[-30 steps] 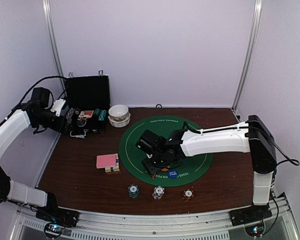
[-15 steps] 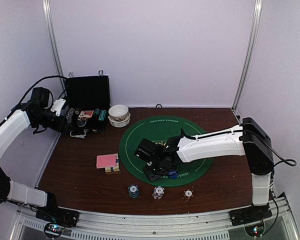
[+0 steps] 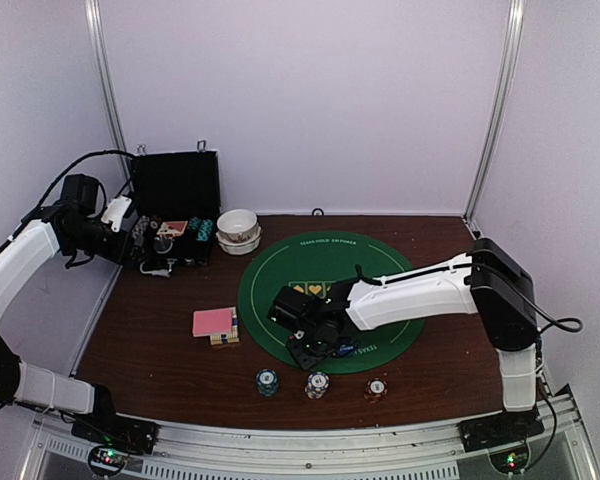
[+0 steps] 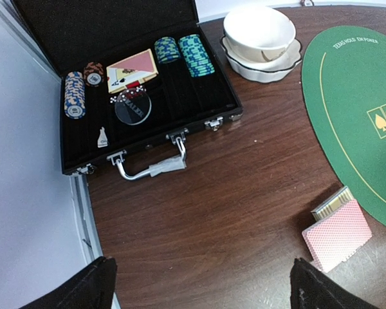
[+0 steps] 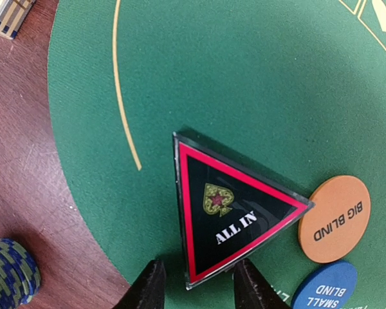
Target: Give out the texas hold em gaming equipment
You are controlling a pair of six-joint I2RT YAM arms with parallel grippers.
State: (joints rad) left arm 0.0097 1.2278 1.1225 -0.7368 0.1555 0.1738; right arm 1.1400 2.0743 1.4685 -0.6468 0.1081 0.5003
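- The dark wooden table (image 3: 160,350) carries everything.
- The round green felt mat (image 3: 280,262) lies at its middle, printed with gold lines and card suits.
- The right arm (image 3: 420,290) reaches across the mat's near part. The left arm (image 3: 25,260) stretches toward the far-left corner.
- The black case (image 4: 103,26) stands open at the far left. Its tray holds rows of striped chips (image 4: 193,55), a few face-up cards (image 4: 132,69) and a clear round disc (image 4: 132,108).
- Two stacked white bowls (image 4: 260,35) sit just right of the case, off the mat.
- The left tool (image 4: 202,290) hangs above bare table near the case. Its fingers are spread wide, with nothing between them.
- The deck of pink-backed playing cards (image 4: 338,235) rests on a small box just beside the mat's left edge.
- The right tool (image 5: 196,286) is low over the mat's near-left part. Its fingers are apart and straddle the near corner of the ALL IN triangle marker (image 5: 231,209). Whether they actually grip it cannot be told.
- That black, red-edged triangle lies on the green felt, just inside the gold ring line.
- The orange BIG BLIND button (image 5: 334,219) touches the triangle's right corner. The blue SMALL BLIND button (image 5: 325,290) lies just beside the orange one.
- Three small chip stacks stand in a row on the table in front of the mat: teal (image 3: 267,381), white (image 3: 317,384) and brown (image 3: 376,388).
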